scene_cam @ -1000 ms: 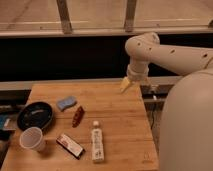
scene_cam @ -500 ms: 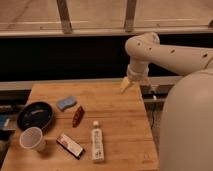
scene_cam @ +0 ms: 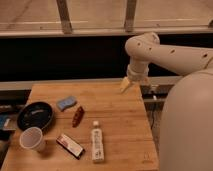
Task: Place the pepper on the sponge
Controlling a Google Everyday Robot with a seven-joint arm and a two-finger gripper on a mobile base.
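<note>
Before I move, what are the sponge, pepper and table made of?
The sponge looks like soft foam, matte light blue. The pepper has glossy dark red skin, real or plastic unclear. The table looks like light wood, plank lines showing. The tool hangs above the table's far right edge.

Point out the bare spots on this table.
Bare: the table right of the bottle, and the far strip behind the sponge. Crowded: the left, with pan, cup, packet, pepper. The gripper hovers near the far right corner.

Wooden table, dark wall, windows above.
</note>
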